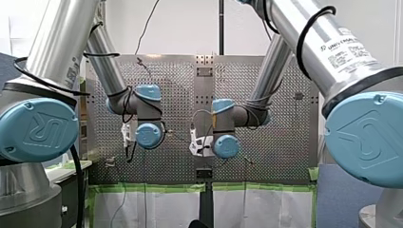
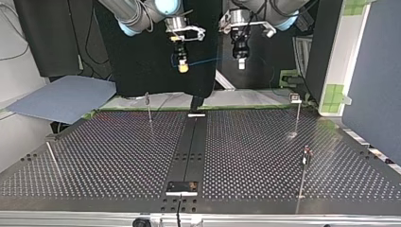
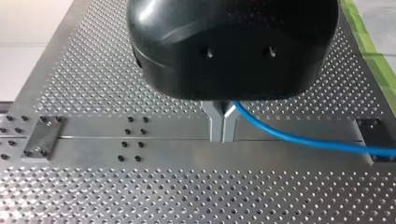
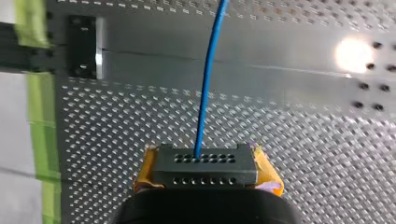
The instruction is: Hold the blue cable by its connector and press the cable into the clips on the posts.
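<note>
My right jaws clamp the connector (image 4: 205, 169) between yellow pads (image 4: 267, 171), and the blue cable (image 4: 205, 93) runs ahead from it to my left jaws, pressed together on it above the surface (image 3: 140, 196).

Its left arm (image 1: 62, 33) and right arm (image 1: 290, 19) are silver tubes with pale-blue, UR-embossed joint caps (image 1: 38, 129) and black cables (image 1: 299, 45).

Perforated metal table (image 2: 118, 156), divided down its middle by a smooth strip (image 2: 183, 151) that bears a small plate (image 2: 182, 187) at the top view's near end. Green tape (image 1: 152, 188) runs along the table's lower edge in the front view, with white sheets (image 1: 157, 209) just beneath. A grey-blue board (image 2: 61, 97) lies beyond the table at the top view's left.
</note>
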Controlling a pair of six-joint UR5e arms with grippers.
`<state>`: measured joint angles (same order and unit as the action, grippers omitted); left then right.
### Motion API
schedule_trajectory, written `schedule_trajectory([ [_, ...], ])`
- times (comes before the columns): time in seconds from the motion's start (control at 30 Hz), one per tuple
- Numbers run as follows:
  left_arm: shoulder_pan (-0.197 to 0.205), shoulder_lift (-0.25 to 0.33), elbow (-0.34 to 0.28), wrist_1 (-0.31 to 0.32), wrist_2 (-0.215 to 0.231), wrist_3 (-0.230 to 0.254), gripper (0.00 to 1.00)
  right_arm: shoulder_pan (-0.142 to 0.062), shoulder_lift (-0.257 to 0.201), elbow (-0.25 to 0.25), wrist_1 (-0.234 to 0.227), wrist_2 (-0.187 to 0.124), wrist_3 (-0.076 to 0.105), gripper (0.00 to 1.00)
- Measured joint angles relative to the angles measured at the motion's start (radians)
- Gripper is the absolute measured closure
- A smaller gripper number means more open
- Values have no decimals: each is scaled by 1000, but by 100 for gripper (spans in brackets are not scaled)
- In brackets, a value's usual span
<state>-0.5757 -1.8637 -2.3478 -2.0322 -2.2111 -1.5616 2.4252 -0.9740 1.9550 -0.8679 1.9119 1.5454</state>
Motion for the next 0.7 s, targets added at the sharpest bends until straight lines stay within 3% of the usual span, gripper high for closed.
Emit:
schedule_trajectory([
  [0.17, 5, -19, 20, -10, -23, -9, 98, -10, -44, -30, 44, 44, 44, 100],
  [0.3, 8, -21, 32, -32, -32, -19, 98, -18, -78, -43, 78, 59, 73, 100],
  [0.43, 9, -14, 56, -62, -36, -20, 98, -24, -116, -49, 116, 59, 81, 100],
  [0.7, 14, 42, 80, -126, -56, -36, 98, -45, -186, -105, 186, 5, 83, 100],
])
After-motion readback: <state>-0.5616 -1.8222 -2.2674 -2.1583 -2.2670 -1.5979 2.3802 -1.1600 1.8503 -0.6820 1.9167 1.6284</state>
